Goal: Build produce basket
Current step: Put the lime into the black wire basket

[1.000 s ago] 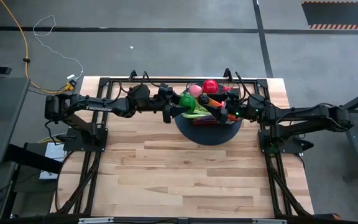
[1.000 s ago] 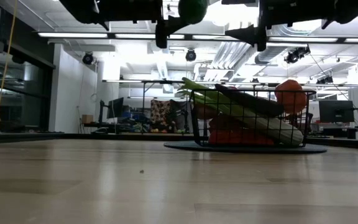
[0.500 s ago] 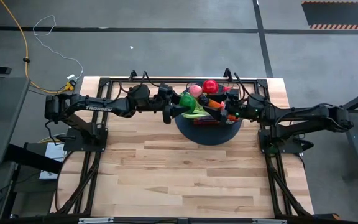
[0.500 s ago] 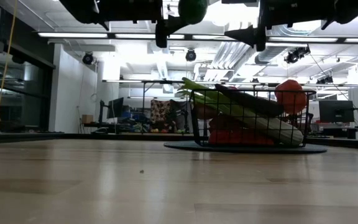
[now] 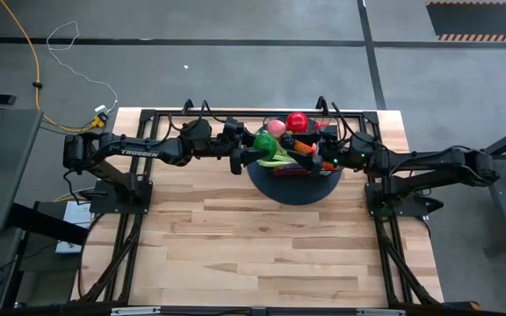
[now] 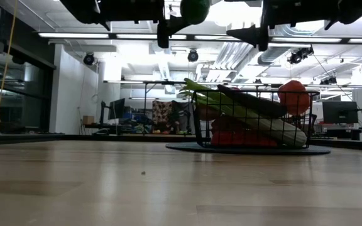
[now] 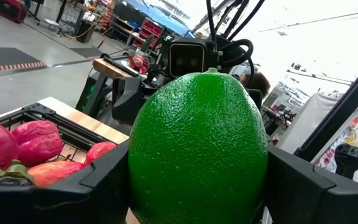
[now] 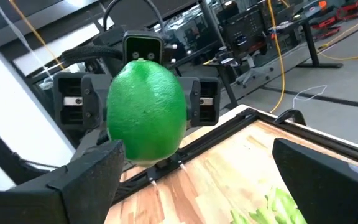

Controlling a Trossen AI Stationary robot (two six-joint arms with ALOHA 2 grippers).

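Over the left edge of the basket, left gripper point(image 5: 255, 151): clamped on a green lime point(image 7: 197, 149), one finger point(image 7: 98, 180) pressed against each flank, fruit carried high and well clear of the load below.

Lime: whole, pebbled skin, seated square between the pads; not yet let go.

Right gripper point(image 5: 313, 153): over the basket's right side, facing the left gripper across the fruit; fingers point(image 8: 86, 180) spread wide apart, nothing between them.

Basket point(image 6: 201, 119): black wire mesh on a dark round base, at the far middle of the table point(image 5: 235, 246), between the two arms.

Produce already inside: long pale celery point(image 6: 263, 122) laid slantwise with leafy end past the rim; dark eggplant point(image 6: 256, 103) across the top; pink dragon fruit point(image 5: 276, 127) and a red round piece point(image 5: 297, 120) at the far side; an orange-red piece point(image 6: 293, 96) riding above the rim on the right.

Change over the last second: none visible in either arm, the lime or the pile; right fingers at most a touch wider.

Meaning for the task: likely a pause just ahead of a release, or a hand-over between the claws, which of the two not clear.

Stage: late; basket heaped, lime apparently among the last items.

Risk: crowded top layer, so a dropped lime likely to roll off.
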